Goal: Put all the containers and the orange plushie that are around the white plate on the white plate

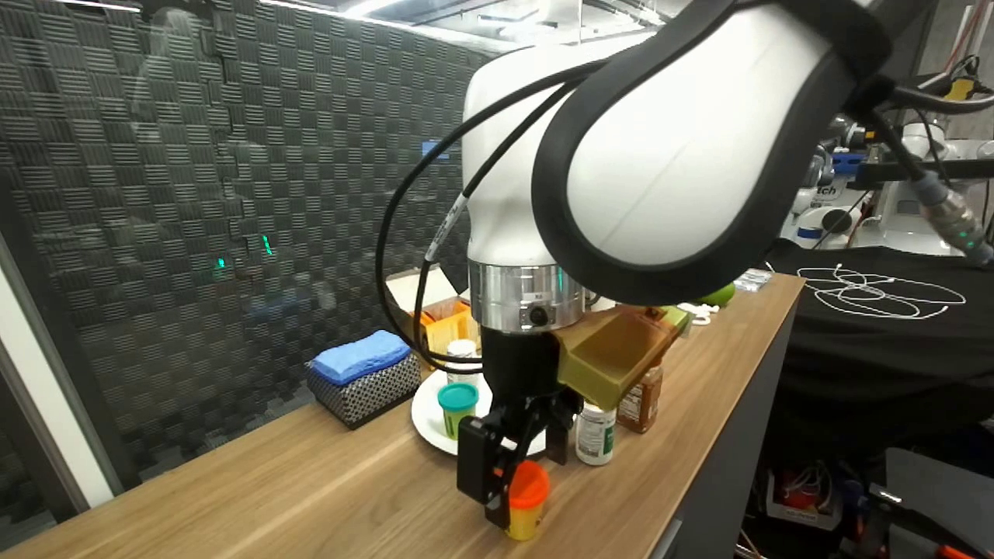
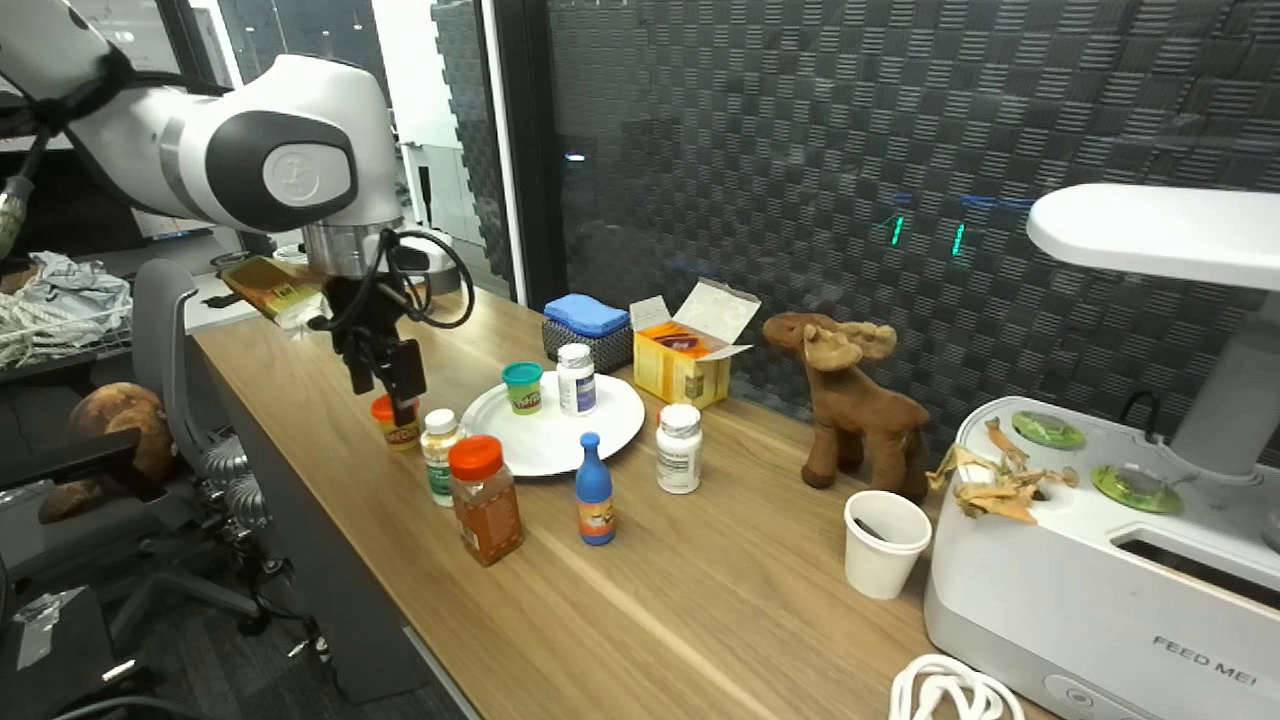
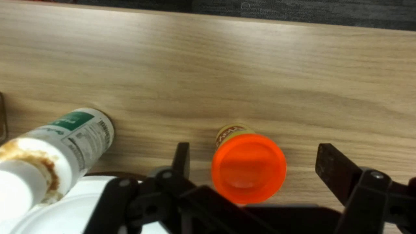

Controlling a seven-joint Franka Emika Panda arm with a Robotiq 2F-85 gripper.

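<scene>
In the wrist view, my open gripper (image 3: 253,156) has the orange-lidded cup (image 3: 248,172) between its fingers, with a gap on both sides. The cup stands upright on the table. The white plate (image 2: 490,450) bears a teal-lidded green cup (image 2: 523,390) and a white bottle (image 2: 577,385). Around it in an exterior view stand a green-labelled white bottle (image 2: 440,460), a brown bottle with red cap (image 2: 487,510), a blue bottle (image 2: 595,495) and another white bottle (image 2: 679,455). An orange-red sliver shows behind that last bottle; I cannot tell whether it is the orange plushie.
Behind the plate are an open yellow box (image 2: 685,370) and a patterned box with blue cloth (image 2: 590,318). A brown moose toy (image 2: 850,410), a paper cup (image 2: 885,550) and a white appliance (image 2: 1100,600) stand farther along. The table's edge (image 3: 208,16) runs close by the orange-lidded cup.
</scene>
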